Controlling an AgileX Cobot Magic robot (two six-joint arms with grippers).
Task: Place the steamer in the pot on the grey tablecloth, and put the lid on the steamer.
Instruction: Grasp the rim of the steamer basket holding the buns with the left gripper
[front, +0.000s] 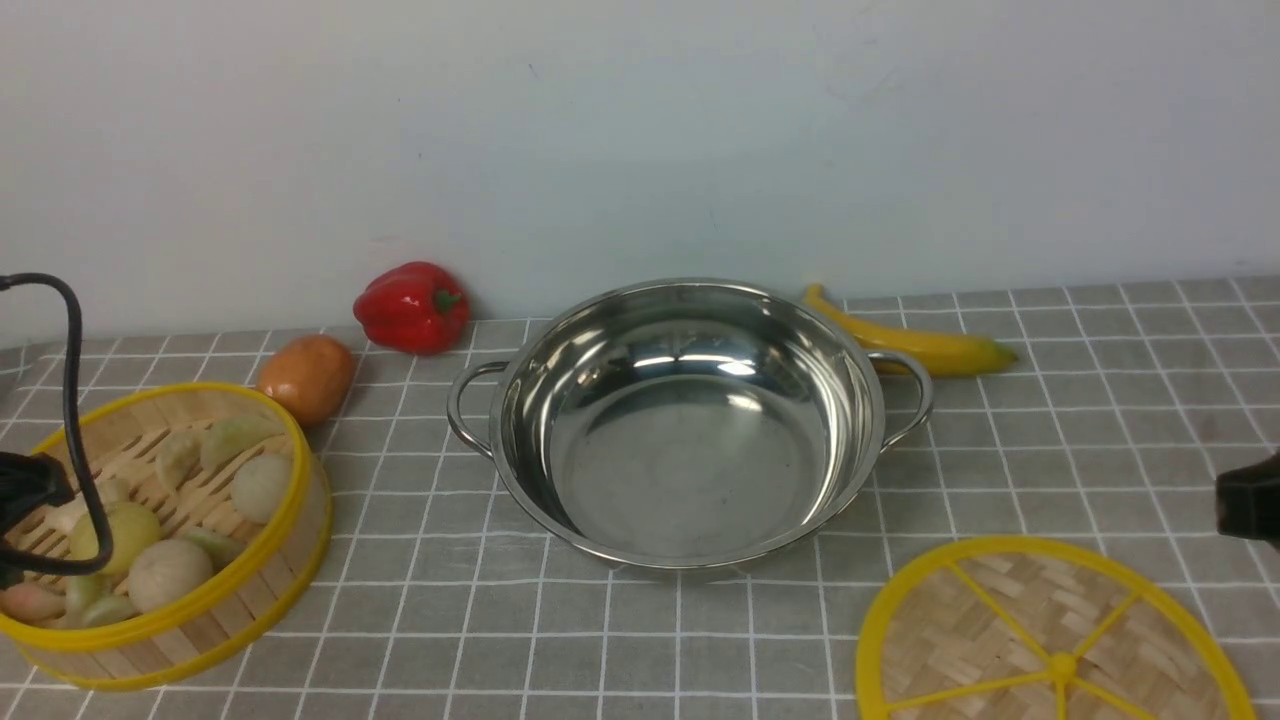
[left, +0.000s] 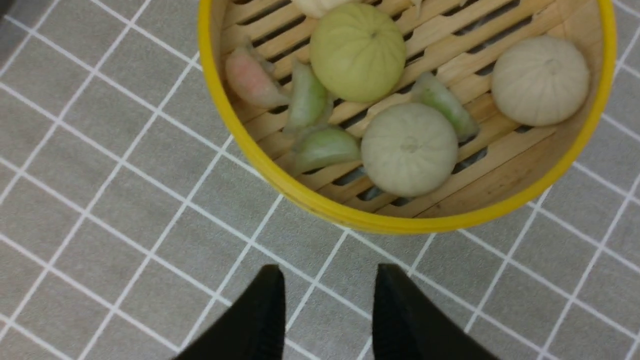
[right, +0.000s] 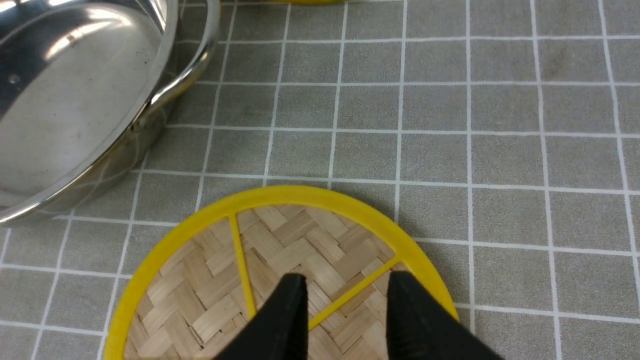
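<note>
Nearest on the robot's left, the left tool (left: 327, 272) points down at the grey tablecloth (left: 125, 200) just outside the yellow rim of the steamer (left: 350, 216). Its black fingers (left: 260, 310) stand apart with only cloth between them. In the front view this arm enters at the left edge, and its black cable (front: 75, 400) loops over the basket. The steamer (front: 250, 590) sits at the near left of the worktop, holding round buns (left: 357, 50) and green-tinted dumplings (left: 320, 147) on bare slats.

Nearest on the right, the right tool (right: 345, 282) hovers over the lid (right: 280, 240). Its fingers are parted, gripping nothing, with a yellow spoke showing between them. The lid (front: 1010, 620) lies flat at the near right corner, cut off by the frame's lower edge.

Further in, the pot (front: 690, 440) stands empty in the middle. Several bare squares of cloth separate it from the steamer, and a narrower strip separates it from the lid. Open cloth stretches away to the far right.

Just beyond the steamer's far rim lies a brown rounded vegetable (front: 306, 377). Behind the pot, a banana (front: 920, 345) passes close to the right loop handle, and a red bell pepper (front: 412, 306) rests by the pale wall (front: 640, 130).
</note>
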